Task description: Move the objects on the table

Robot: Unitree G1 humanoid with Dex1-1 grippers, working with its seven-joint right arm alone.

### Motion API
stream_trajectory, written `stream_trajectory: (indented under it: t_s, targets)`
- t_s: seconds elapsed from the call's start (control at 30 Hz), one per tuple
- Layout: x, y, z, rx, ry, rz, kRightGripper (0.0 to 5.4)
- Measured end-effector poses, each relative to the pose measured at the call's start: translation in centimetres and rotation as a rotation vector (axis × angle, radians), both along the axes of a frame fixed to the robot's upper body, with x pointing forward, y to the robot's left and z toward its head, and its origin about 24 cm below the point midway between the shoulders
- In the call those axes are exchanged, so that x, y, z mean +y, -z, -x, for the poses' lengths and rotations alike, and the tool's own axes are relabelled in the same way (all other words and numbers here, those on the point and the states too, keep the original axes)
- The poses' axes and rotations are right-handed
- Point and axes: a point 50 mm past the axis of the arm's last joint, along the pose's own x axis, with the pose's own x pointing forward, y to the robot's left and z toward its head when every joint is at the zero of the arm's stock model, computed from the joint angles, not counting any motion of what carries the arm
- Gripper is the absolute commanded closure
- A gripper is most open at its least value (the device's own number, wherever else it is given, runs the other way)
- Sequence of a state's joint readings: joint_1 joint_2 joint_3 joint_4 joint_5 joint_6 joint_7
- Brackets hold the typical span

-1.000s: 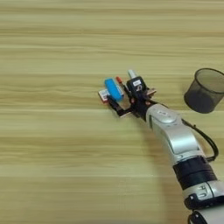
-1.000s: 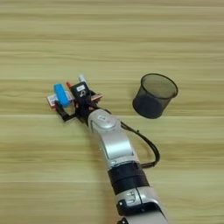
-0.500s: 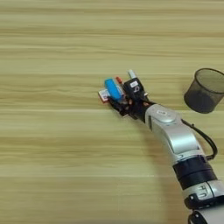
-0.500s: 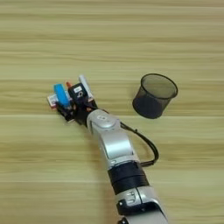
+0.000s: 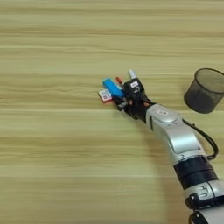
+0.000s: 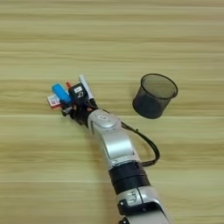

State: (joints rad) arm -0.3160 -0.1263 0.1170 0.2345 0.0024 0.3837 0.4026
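Reaching in from the bottom right, the silver forearm (image 6: pixel 113 146) stretches across the wooden table (image 5: pixel 52 166) to a small cluster of things near the middle. The gripper (image 6: pixel 72 103) sits right against that cluster, its black body covering part of it, and its fingers are nearly closed. The blue block (image 5: pixel 113 88) lies slanted just left of the gripper, with the red-and-white card (image 5: pixel 104 95) touching its lower left end. A thin red-capped pen (image 5: pixel 119 80) pokes out just above the block, and the white marker (image 6: pixel 83 82) slants up and away from the top of the gripper. The black mesh cup (image 6: pixel 155 95) stands upright well apart to the right
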Motion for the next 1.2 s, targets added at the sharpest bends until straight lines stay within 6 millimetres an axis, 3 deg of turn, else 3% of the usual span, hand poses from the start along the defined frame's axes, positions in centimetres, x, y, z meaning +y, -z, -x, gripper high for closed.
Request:
stream_trajectory:
  t_s: [0.67,1.2]
  targets:
    - [-1.9,-0.3,-0.4,-0.011,0.089,-0.007,4.00]
    - [-5.3,-0.8,-1.3,-0.028,0.274,-0.004,4.00]
